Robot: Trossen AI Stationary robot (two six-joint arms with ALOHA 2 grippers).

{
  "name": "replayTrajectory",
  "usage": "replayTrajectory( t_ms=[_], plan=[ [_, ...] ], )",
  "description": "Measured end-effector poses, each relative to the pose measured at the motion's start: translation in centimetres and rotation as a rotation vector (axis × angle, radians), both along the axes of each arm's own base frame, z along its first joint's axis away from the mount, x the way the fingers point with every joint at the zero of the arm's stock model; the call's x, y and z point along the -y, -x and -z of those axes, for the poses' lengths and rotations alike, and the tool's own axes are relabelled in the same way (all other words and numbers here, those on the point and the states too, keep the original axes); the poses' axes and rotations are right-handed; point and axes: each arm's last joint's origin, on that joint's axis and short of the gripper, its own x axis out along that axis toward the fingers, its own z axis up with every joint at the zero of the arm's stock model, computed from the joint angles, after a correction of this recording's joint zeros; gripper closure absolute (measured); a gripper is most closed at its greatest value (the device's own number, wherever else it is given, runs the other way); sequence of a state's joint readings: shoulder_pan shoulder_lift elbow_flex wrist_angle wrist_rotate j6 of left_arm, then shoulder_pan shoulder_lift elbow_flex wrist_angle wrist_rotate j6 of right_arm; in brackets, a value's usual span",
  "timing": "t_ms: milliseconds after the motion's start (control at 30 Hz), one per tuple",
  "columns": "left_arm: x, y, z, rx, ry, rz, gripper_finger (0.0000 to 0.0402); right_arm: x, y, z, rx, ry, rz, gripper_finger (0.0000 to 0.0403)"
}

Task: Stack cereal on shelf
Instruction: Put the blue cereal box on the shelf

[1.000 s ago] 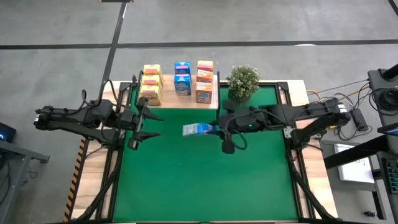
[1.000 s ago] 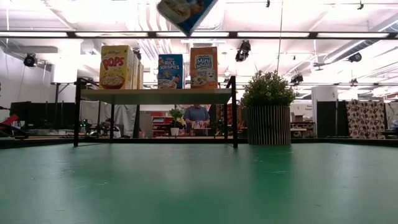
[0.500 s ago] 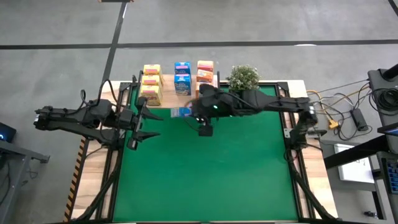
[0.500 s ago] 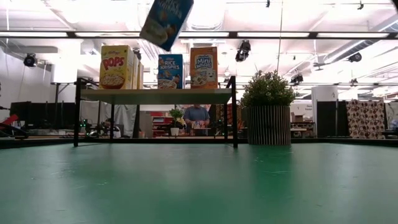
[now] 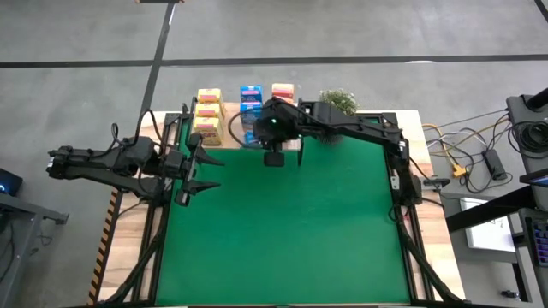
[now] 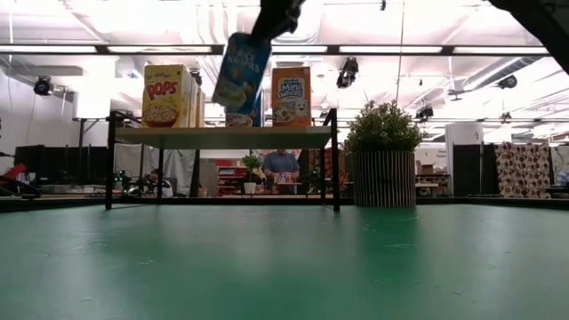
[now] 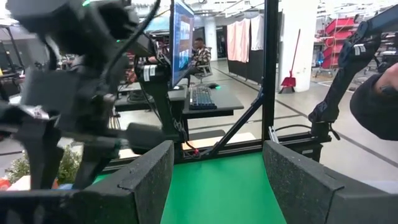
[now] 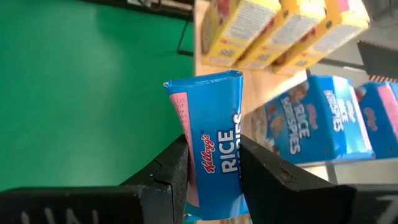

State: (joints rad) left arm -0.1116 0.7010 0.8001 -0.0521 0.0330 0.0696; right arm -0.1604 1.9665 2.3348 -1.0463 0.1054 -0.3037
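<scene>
The shelf [image 6: 222, 137] stands at the table's far edge. It bears yellow cereal boxes [image 5: 208, 111] on its left, blue ones [image 5: 251, 98] in the middle and orange-red ones [image 5: 282, 92] on its right. My right gripper [image 8: 213, 149] is over the shelf's front middle, shut on one more blue cereal box [image 6: 238, 76]. That box hangs just in front of the shelf's blue boxes [image 8: 311, 124]. My left gripper [image 5: 205, 167] waits open at the table's left, nothing between its fingers [image 7: 149, 177]. My right gripper pinches the blue box between its two fingers [image 8: 168, 168], by its upper end [image 8: 214, 163]. The fingers slant down from above toward the far edge. The box hangs tilted below them, its lower end [image 6: 227, 102] clear of the shelf board.
A small potted plant [image 6: 384, 164] stands just right of the shelf at the far edge. The green mat [image 5: 282, 231] stretches toward the near edge. Beyond the table a person [image 6: 281, 165] sits in the room.
My right gripper has swung toward the table's far left, from the middle of the mat to the shelf's front, carrying the blue box. The box has tipped from slanting high above the mat to hanging more upright before the shelf's blue boxes.
</scene>
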Motion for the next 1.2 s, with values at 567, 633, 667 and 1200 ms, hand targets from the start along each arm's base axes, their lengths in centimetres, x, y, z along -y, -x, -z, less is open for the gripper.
replayTrajectory(
  t_ms=[567, 633, 667, 1200],
  plan=[
    [0.0, 0.0, 0.0, 0.000, -0.015, -0.001, 0.0171, 2.4, -1.4, 2.1, -0.012, -0.016, 0.026, 0.0276],
    [0.0, 0.0, 0.0, 0.002, -0.024, -0.001, 0.0171, 2.4, -1.5, 2.1, -0.008, -0.015, 0.026, 0.0263],
    [0.0, 0.0, 0.0, 0.002, -0.027, -0.001, 0.0171, 2.4, -1.5, 2.1, -0.004, -0.015, 0.026, 0.0257],
    [0.0, 0.0, 0.0, 0.005, -0.027, -0.002, 0.0171, 3.2, -1.7, 1.6, 0.056, 0.002, 0.039, 0.0220]
  ],
)
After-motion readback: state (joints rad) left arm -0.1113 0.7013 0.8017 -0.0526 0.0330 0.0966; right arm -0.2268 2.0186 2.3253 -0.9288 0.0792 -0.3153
